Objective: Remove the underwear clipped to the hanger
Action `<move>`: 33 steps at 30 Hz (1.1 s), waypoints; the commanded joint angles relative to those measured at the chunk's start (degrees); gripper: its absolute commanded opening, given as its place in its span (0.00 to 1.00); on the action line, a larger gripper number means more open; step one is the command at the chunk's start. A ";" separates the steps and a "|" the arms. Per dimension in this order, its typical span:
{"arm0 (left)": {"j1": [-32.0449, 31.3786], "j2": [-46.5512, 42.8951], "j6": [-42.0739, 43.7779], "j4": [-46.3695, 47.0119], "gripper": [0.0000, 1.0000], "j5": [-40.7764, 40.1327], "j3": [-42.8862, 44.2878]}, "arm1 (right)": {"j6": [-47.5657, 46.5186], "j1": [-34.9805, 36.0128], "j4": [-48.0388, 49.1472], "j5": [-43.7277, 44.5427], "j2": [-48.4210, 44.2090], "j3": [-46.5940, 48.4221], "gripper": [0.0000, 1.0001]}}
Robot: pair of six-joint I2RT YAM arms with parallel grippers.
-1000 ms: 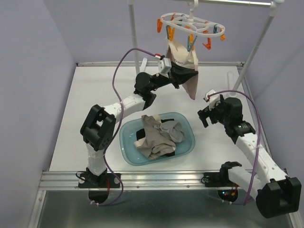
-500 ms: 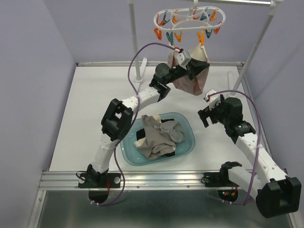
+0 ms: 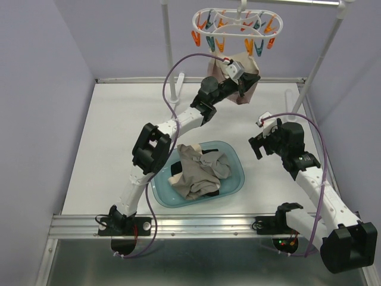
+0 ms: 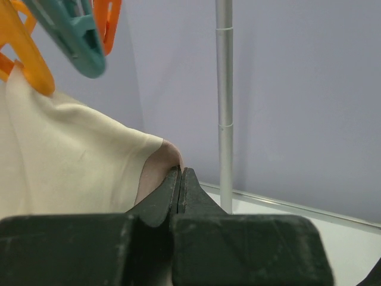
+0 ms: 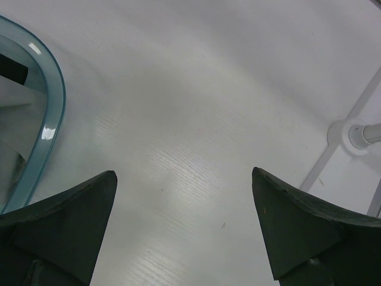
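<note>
**Left gripper (image 4: 180,177) clamped on beige underwear (image 3: 249,83) below the hanger (image 3: 238,21)**

Left gripper first: we see its jaws pressed together with a fold of the beige underwear caught between the tips, high above the back of the table (image 3: 119,131). The arm reaches up and away from its base, and the cloth bunches around the gripper just under the white oval hanger. From the left wrist, an orange clothespin (image 4: 27,56) meets the top edge of the cloth at the far left, with a teal clothespin (image 4: 77,42) beside it; we cannot tell whether the orange one bites the fabric. A white rack pole (image 4: 224,101) stands upright behind the gripper's tips.

Our right gripper (image 5: 183,173) is spread wide and holds nothing. It hovers low over bare table to the right of the teal basin (image 3: 156,179), whose curved rim shows at the left edge of the right wrist view. A round pole foot (image 5: 357,134) sits at that view's right edge.

Inside the basin lies an underwear pile (image 3: 199,170), beige and grey cloth heaped over something black. The other clothespins on the hanger dangle with nothing in them that we can make out, except a teal one at the hanger's left, which holds a top corner of the beige underwear.
</note>
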 commanded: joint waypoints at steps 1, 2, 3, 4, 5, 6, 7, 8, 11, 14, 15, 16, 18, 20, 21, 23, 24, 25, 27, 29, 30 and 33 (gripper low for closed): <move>-0.08 -2.24 1.41 1.41 0.08 -2.37 3.62 | 0.12 -0.36 2.43 0.67 0.14 -0.29 1.00; -0.08 -2.41 1.41 1.23 0.12 -2.37 3.62 | 0.12 -0.36 2.35 0.67 0.14 -0.29 1.00; -0.17 -2.50 1.41 1.14 0.16 -2.29 3.53 | 0.12 -0.36 2.35 0.76 0.14 -0.29 1.00; -0.08 -2.67 1.41 0.96 0.17 -2.37 3.53 | 0.12 -0.44 2.35 0.76 0.14 -0.29 1.00; -0.08 -3.02 1.41 0.79 0.20 -2.37 3.10 | 0.21 -0.45 2.43 0.76 0.23 -0.29 1.00; -0.08 -3.38 1.50 0.70 0.23 -2.37 2.74 | 0.21 -0.45 2.35 0.76 0.23 -0.29 1.00; -0.08 -3.90 1.50 0.52 0.28 -2.37 2.57 | 0.12 -0.45 2.43 0.76 0.23 -0.29 1.00; -0.08 -4.34 1.59 0.44 0.31 -2.37 1.78 | 0.21 -0.45 2.35 0.67 0.23 -0.29 1.00; -0.17 -6.36 2.20 -0.26 0.45 -1.68 -0.41 | 0.12 -0.53 2.35 0.76 0.32 -0.38 1.00; -0.08 -8.74 3.17 -0.97 0.56 -1.32 -3.23 | 0.12 -0.45 2.35 0.76 0.32 -0.38 1.00; -0.08 -9.44 3.43 -1.15 0.60 -1.32 -3.84 | 0.21 -0.45 2.35 0.58 0.32 -0.29 1.00; -0.08 -10.05 3.44 -1.67 0.62 -1.06 -4.37 | 0.12 -0.53 2.35 0.58 0.40 -0.29 1.00; -0.17 -11.90 3.79 -2.37 0.65 -1.06 -5.87 | 0.21 -0.45 2.35 0.67 0.32 -0.29 1.00; -0.08 -13.83 4.05 -3.34 0.69 -1.75 -7.36 | 0.12 -0.45 2.35 0.58 0.32 -0.29 1.00; -0.17 -14.62 4.14 -3.69 0.70 -2.19 -7.89 | 0.12 -0.45 2.35 0.49 0.32 -0.29 1.00; -0.08 -16.91 4.40 -4.75 0.70 -4.12 -9.38 | 0.12 -0.53 2.35 0.49 0.40 -0.29 1.00; -0.08 -17.78 4.58 -5.36 0.70 -4.83 -10.00 | 0.12 -0.53 2.35 0.49 0.40 -0.29 1.00; -0.08 -18.58 5.88 -5.37 0.70 -5.44 -10.53 | 0.12 -0.45 2.35 0.41 0.40 -0.29 1.00; 0.01 -20.86 6.42 -5.89 0.70 -7.55 -12.11 | 0.12 -0.45 2.43 0.41 0.40 -0.38 1.00; 0.44 -22.45 6.43 -6.86 0.70 -9.39 -12.55 | 0.12 -0.53 2.35 0.23 0.40 -0.29 1.00; 1.06 -22.89 6.08 -7.21 0.70 -9.84 -12.38 | 0.12 -0.53 2.35 0.23 0.49 -0.29 1.00; 4.29 -22.37 1.52 -9.84 0.70 -8.54 -9.32 | 0.12 -0.45 2.35 0.05 0.40 -0.38 1.00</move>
